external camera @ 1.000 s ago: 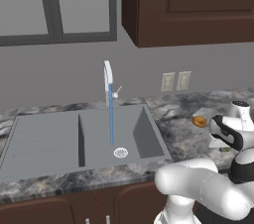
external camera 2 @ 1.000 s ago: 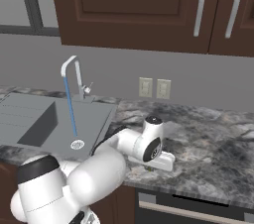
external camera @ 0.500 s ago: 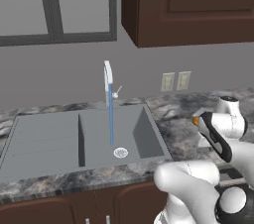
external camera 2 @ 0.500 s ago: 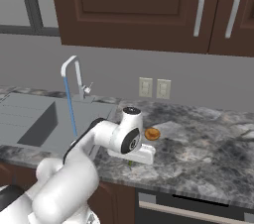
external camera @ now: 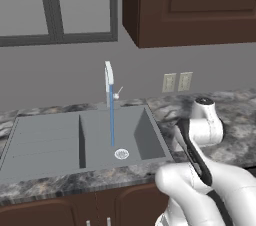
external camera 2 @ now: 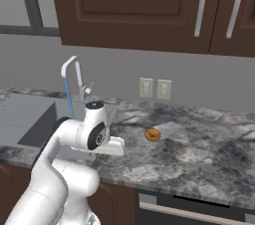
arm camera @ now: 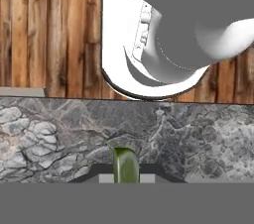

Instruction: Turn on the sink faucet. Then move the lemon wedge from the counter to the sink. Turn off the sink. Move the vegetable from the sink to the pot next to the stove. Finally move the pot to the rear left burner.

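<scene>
Lemon wedge between our gripper tips near counter edge, grip state unclear, faucet running, one orange item nearby

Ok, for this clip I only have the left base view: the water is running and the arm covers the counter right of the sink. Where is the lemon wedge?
Observer: In the hand view the lemon wedge stands right between the jaws, over the counter. I cannot tell whether they pinch it.
Operator: Is anything else on that stretch of counter?
Observer: Yes. The right base view shows a small round orange-brown item lying beyond the hand, toward the wall outlets.
Operator: And what is below the counter there?
Observer: A black oven front, at the lower right of the right base view.
</scene>
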### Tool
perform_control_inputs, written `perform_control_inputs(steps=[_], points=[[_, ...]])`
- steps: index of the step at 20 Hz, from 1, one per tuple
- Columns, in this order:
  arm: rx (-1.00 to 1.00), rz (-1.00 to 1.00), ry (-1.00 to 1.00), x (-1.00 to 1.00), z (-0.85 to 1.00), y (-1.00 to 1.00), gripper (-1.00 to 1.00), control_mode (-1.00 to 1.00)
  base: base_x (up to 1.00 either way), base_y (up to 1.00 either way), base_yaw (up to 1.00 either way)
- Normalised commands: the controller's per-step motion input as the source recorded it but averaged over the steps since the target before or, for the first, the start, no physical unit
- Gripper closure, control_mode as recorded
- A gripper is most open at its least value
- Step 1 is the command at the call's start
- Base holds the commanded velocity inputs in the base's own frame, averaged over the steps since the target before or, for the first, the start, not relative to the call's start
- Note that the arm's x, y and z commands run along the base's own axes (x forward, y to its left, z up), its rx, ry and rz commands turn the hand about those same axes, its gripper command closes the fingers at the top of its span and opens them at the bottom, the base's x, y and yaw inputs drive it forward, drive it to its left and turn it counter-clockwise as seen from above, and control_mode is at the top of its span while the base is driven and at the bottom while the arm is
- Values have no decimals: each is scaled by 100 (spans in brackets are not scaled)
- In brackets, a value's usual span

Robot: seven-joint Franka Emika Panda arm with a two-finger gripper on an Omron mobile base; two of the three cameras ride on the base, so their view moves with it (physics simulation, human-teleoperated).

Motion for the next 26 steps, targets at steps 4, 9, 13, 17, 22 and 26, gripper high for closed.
perform_control_inputs(steps=[4, 9, 13, 17, 22, 26], points=[[0, 9, 0, 36, 5, 90, 100, -100, 0, 0, 0], [0, 8, 0, 41, 0, 76, 100, -100, 0, 0, 0], [0, 7, 0, 39, -5, 59, 100, -100, 0, 0, 0], [0, 16, 1, 17, -18, 3, 100, -100, 0, 0, 0], [0, 4, 1, 43, -19, 35, 100, -100, 0, 0, 0], [0, 1, 6, 46, -15, 36, 100, -100, 0, 0, 0]])
